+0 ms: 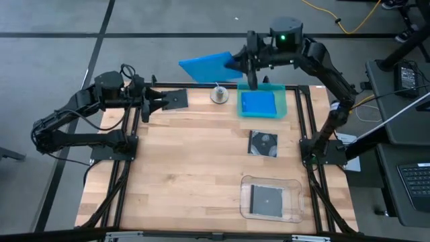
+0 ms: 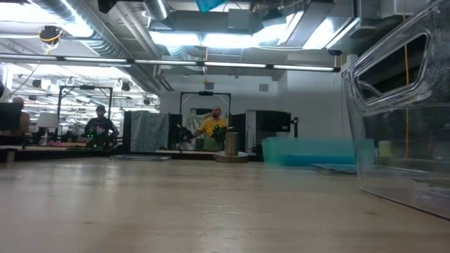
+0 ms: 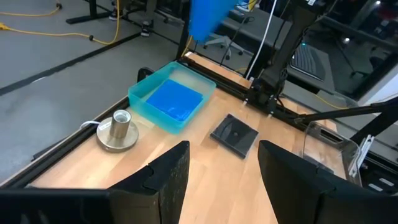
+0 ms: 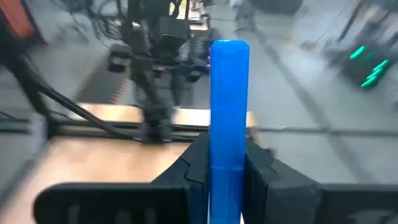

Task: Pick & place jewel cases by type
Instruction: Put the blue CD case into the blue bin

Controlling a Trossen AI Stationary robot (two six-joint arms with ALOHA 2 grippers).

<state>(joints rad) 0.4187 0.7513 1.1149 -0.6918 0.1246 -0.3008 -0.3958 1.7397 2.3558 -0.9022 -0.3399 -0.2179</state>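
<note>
Blue plastic case (image 1: 205, 67) — thin, stiff, probably light and slick — hangs above the desk's far edge, pinched by one edge in the right end effector (image 1: 250, 64), beside the teal tray (image 1: 282, 107); left end effector (image 1: 156, 102) waits apart.

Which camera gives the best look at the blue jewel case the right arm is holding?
The high view: the blue jewel case shows as a broad face, clamped in the right gripper above the table's far edge. The right wrist view shows only its thin edge; the left wrist view catches a corner; the low view just a sliver at the top.
</note>
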